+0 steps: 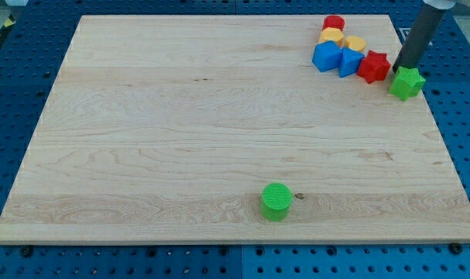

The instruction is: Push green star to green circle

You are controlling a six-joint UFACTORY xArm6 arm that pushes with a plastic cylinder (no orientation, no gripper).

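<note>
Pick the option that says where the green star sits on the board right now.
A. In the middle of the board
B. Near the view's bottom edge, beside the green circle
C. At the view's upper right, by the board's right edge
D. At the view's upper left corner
C: the green star lies at the view's upper right by the board's edge, my tip touching its upper left, far from the green circle.
</note>
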